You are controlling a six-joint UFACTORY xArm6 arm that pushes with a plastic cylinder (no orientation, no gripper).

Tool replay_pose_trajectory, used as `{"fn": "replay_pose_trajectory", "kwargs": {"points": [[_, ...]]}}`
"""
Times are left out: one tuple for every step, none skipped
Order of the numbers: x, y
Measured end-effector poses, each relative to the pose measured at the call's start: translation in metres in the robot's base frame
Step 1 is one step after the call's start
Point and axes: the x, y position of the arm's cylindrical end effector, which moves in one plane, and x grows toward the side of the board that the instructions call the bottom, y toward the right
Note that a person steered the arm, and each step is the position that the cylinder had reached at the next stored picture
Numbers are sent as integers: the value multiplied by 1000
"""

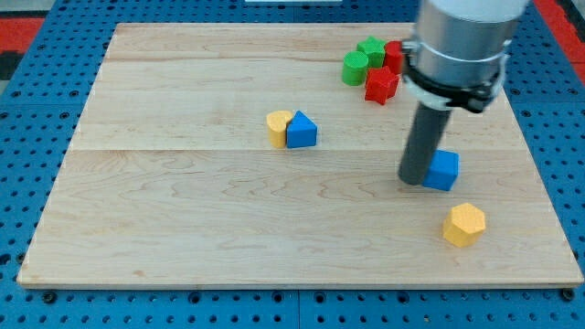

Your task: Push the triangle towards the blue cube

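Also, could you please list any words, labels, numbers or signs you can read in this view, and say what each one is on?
None: no text, label, number or sign can be read in this view.
The wooden board, the blue triangle, the blue cube, the other blocks and the arm's grey housing above my tip all look plain.

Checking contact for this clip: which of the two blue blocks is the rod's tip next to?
My tip stands beside the blue cube at the view's right, seemingly touching its left side. The blue triangular block sits far left, against a yellow block.
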Motion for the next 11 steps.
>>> {"fn": "replay_pose_trajectory", "kwargs": {"points": [[0,-11],[-1,-92],[-25,-173],[-65,-185],[-91,-134],[-97,-110],[-91,-115],[-80,-143],[-70,-123],[-82,-74],[-82,-18]]}}
